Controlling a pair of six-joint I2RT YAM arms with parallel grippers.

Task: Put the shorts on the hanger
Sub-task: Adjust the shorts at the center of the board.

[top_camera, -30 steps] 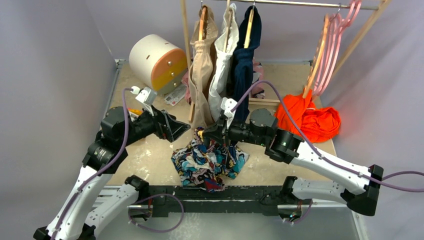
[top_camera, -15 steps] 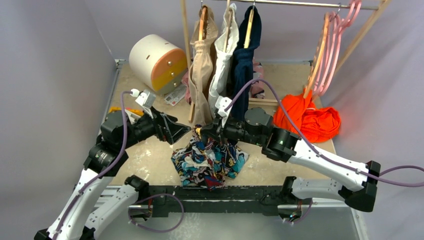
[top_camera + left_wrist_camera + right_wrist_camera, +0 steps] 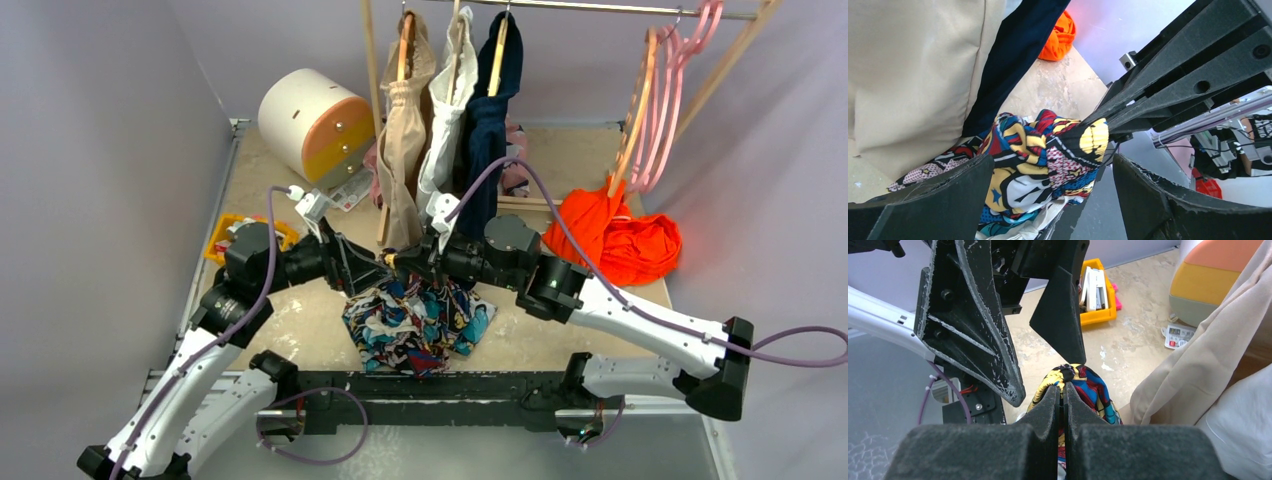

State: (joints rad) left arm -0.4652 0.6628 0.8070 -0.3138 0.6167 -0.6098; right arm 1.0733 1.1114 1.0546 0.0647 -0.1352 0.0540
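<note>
Now the wide-open left gripper (image 3: 374, 267) has moved in — right gripper (image 3: 1064, 390) pinches shorts (image 3: 420, 322).

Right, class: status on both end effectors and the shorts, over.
Right end effector shut on multicolour comic-print fabric shorts. Left end effector open, fingers either side of them. Beige hanging garment close by.

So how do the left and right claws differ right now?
Left claw is wide open; right claw is shut. Left claw holds nothing and sits astride a raised fold of the shorts; right claw pinches that fold. Both point at each other over the shorts.
</note>
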